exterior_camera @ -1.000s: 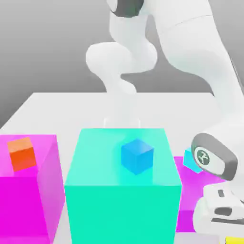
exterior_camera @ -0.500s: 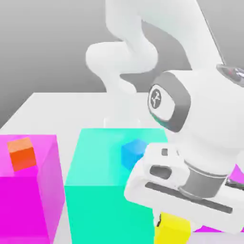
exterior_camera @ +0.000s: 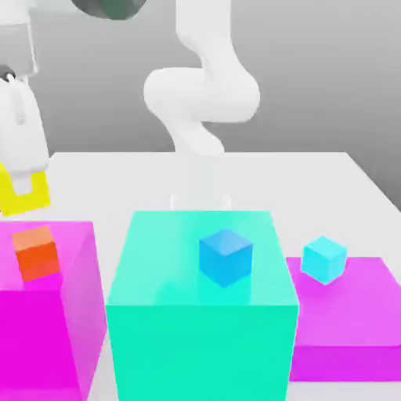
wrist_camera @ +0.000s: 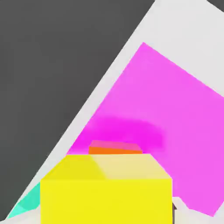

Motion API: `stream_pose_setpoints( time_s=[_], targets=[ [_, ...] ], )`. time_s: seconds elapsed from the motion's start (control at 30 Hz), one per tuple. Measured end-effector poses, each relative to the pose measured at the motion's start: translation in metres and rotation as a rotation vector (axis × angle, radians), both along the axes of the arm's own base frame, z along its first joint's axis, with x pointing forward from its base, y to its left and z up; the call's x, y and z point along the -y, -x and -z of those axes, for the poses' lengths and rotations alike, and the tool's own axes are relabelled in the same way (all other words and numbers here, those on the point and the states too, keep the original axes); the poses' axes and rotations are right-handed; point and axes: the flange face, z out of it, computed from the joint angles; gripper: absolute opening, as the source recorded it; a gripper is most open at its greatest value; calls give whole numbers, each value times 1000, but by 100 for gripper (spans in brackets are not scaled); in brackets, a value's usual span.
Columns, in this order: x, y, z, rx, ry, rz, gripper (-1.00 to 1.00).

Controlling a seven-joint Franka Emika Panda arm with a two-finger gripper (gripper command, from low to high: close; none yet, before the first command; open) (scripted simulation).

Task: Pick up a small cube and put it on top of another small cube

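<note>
Carrying yellow cube [exterior_camera: 21,192] clamped in closed jaws of gripper [exterior_camera: 23,184], hovering just above and behind orange cube [exterior_camera: 36,252] on magenta block [exterior_camera: 70,305]; pickup looking done, lowering and releasing remaining.

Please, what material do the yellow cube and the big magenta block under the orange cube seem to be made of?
The yellow cube looks like matte opaque plastic: flat colour, no gloss. The magenta block looks opaque and matte too, perhaps also plastic. As renders, neither is certain.
</note>
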Motion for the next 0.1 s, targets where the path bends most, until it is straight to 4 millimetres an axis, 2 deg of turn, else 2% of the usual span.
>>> stream_pose_setpoints(
  time_s=[0.1],
  targets=[
    [0, 0, 0, 0, 0, 0, 100]
  ],
)
